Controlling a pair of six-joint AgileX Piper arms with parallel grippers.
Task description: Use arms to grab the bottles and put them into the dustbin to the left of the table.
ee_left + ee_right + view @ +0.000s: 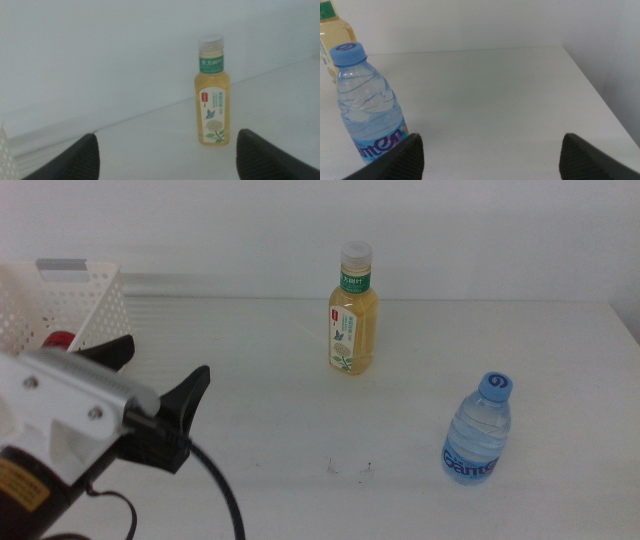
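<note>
Yellow tea bottle (pixel 353 312) stands upright ahead of your left gripper (pixel 160 385), jaws wide and empty; something red, possibly the can (pixel 58 339), sits in the dustbin (pixel 85 302).

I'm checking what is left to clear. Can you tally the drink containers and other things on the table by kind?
Yellow tea bottle: 1, upright on the table
Clear water bottle: 1, upright
Red item in the dustbin: 1, mostly hidden, kind unclear
White dustbin: 1
Robot hands in view: 2, the left hand and the right hand, both open
Total: 6
</note>
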